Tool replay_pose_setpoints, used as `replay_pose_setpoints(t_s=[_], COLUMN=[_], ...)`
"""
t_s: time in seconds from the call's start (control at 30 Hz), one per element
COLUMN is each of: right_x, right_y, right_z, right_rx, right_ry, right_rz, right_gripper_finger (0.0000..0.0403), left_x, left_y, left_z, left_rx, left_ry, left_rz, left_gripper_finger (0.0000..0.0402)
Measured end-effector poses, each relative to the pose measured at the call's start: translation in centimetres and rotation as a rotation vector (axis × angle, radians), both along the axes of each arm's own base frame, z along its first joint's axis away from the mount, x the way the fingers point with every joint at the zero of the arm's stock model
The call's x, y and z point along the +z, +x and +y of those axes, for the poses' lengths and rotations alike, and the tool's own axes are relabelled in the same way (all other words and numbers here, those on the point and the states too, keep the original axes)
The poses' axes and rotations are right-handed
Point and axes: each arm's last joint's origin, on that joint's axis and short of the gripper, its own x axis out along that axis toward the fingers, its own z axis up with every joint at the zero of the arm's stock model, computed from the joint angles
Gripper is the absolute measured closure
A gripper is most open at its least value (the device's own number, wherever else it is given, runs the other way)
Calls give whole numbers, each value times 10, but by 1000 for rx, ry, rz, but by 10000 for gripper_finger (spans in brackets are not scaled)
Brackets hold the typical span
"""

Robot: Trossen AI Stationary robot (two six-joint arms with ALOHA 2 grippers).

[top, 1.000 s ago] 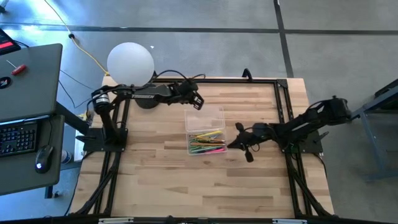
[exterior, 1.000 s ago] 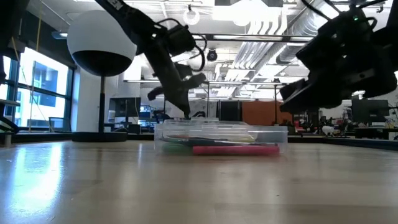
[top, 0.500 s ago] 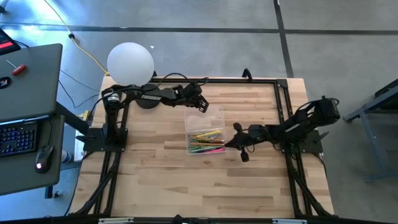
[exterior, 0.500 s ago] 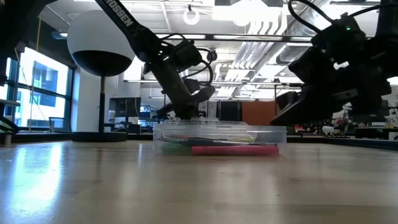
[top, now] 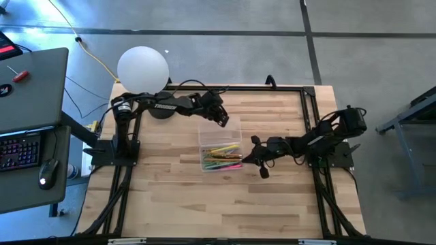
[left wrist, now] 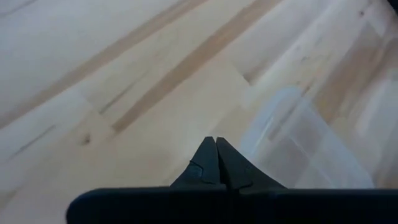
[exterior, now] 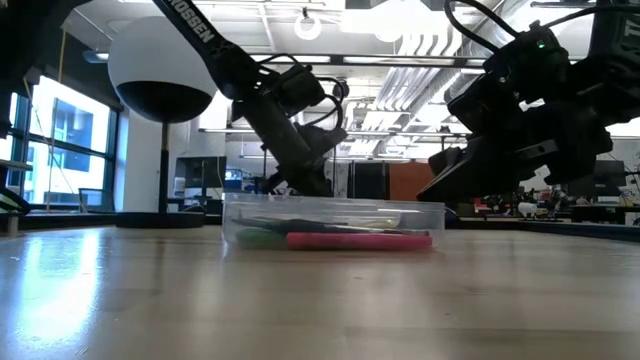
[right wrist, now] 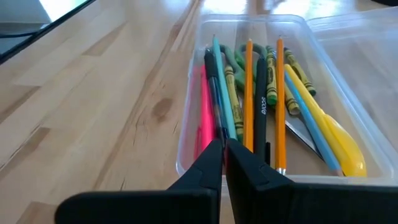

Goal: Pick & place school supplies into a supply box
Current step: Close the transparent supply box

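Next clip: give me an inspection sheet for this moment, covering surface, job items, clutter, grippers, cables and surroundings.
Surface: wooden table, bare around the box.
Job's things: clear supply box near the table's middle, lid open; pencils, pens and crayons lie inside.
Clutter: white globe lamp at the far left corner.
Grippers: left gripper shut, at the lid's far edge; right gripper shut, at the box's right end. Neither holds anything.
Cables: yellow cable on the floor beyond the lamp.
Surroundings: desk with keyboard and mouse to the left.
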Motion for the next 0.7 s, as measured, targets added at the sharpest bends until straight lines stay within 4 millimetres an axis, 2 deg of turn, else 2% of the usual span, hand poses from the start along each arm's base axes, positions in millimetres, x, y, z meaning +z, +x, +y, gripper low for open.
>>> replay_pose_setpoints(t_s=[0.1, 0.2, 0.3, 0.43, 0.57, 0.7], right_x=[0, 0, 1, 1, 0, 0], right_y=[0, 0, 0, 0, 0, 0], right_z=[0, 0, 0, 0, 0, 0], right_rx=[1, 2, 10, 10, 10, 10], right_ry=[1, 2, 7, 8, 9, 9], right_rz=[0, -3, -12, -12, -9, -4], right_gripper_finger=[403, 403, 403, 403, 403, 403], left_x=[7, 23, 41, 65, 85, 97], left_y=[1, 6, 14, 22, 21, 8], left_z=[-3, -4, -7, -9, -13, -17], left_rx=[-14, -41, -71, -113, -25, 36], left_ry=[-3, 27, 56, 106, 227, 284], left_rz=[-11, -57, -90, -68, 103, 336], left_gripper_finger=[384, 376, 388, 390, 374, 387])
